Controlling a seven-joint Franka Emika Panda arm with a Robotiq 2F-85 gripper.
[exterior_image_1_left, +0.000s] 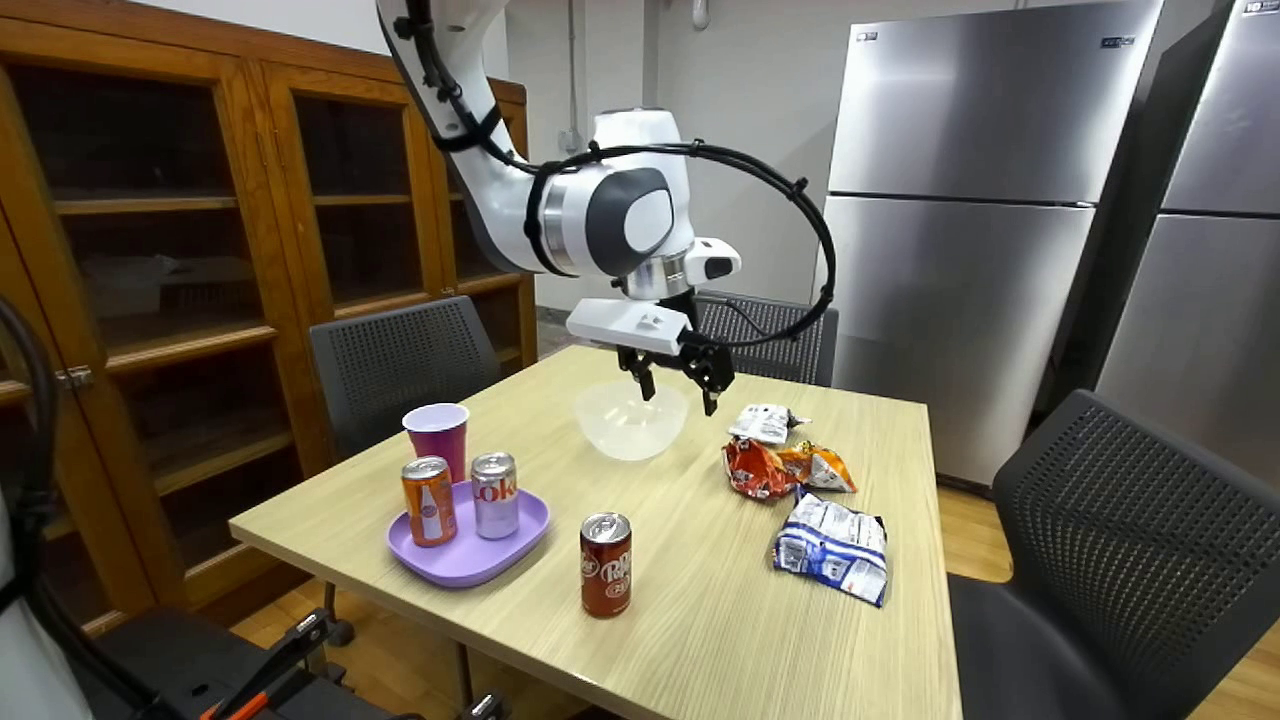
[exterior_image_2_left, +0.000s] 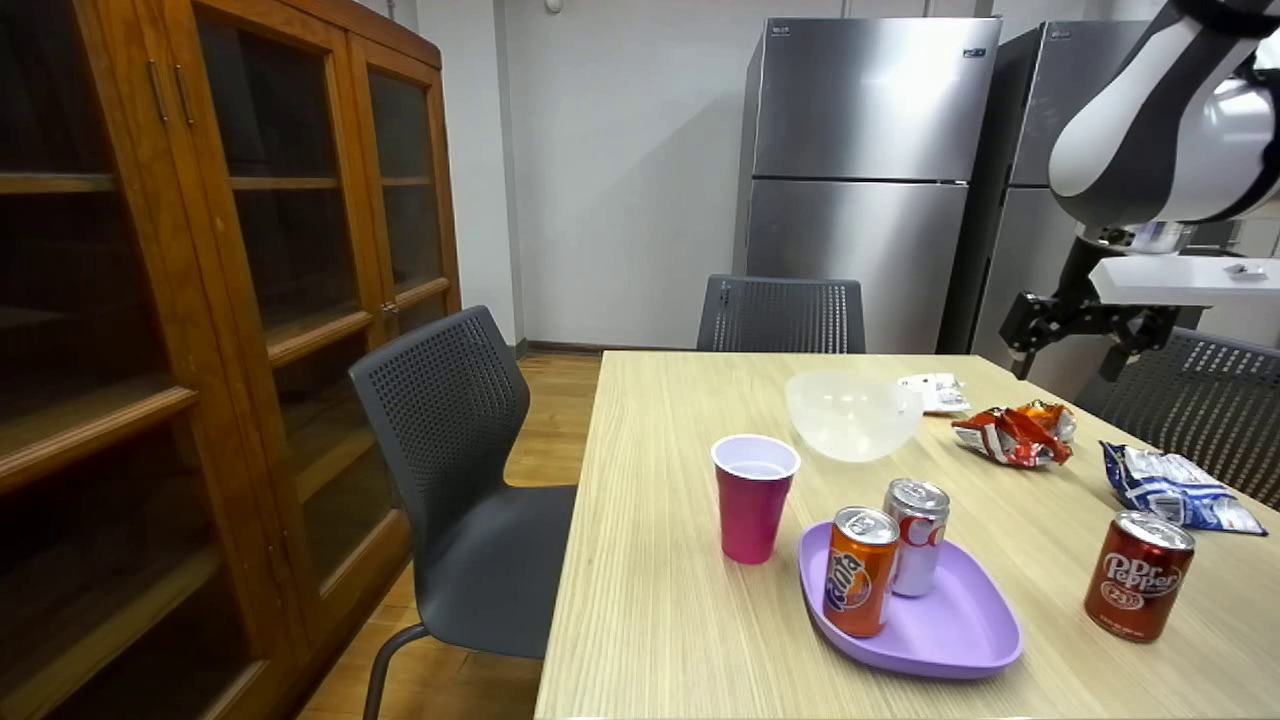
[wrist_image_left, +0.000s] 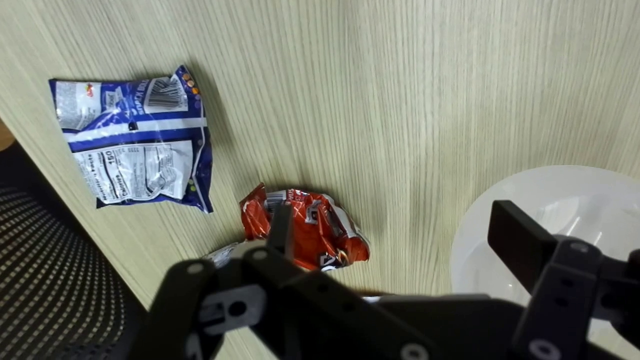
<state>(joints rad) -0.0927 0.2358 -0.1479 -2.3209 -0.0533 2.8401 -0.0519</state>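
Note:
My gripper (exterior_image_1_left: 679, 400) hangs above the table with its fingers spread wide and nothing between them. In the wrist view one finger (wrist_image_left: 281, 232) overlaps a crumpled red snack bag (wrist_image_left: 320, 225), and the other crosses a translucent white bowl (wrist_image_left: 480, 235). Both lie below the gripper, apart from it. A blue and white snack bag (wrist_image_left: 132, 137) rests flat nearer the table edge. Against the red bag in an exterior view is an orange bag (exterior_image_1_left: 825, 468), with a small white packet (exterior_image_1_left: 763, 423) behind. The gripper's body hides most of these last two in the wrist view.
A purple tray (exterior_image_1_left: 465, 572) carries a Fanta can (exterior_image_1_left: 430, 505) and a Diet Coke can (exterior_image_1_left: 496, 500). Beside it stand a magenta cup (exterior_image_2_left: 752, 515) and a Dr Pepper can (exterior_image_1_left: 606, 568). Chairs (exterior_image_1_left: 1110, 530) surround the table; a wooden cabinet (exterior_image_2_left: 300, 340) lines a wall.

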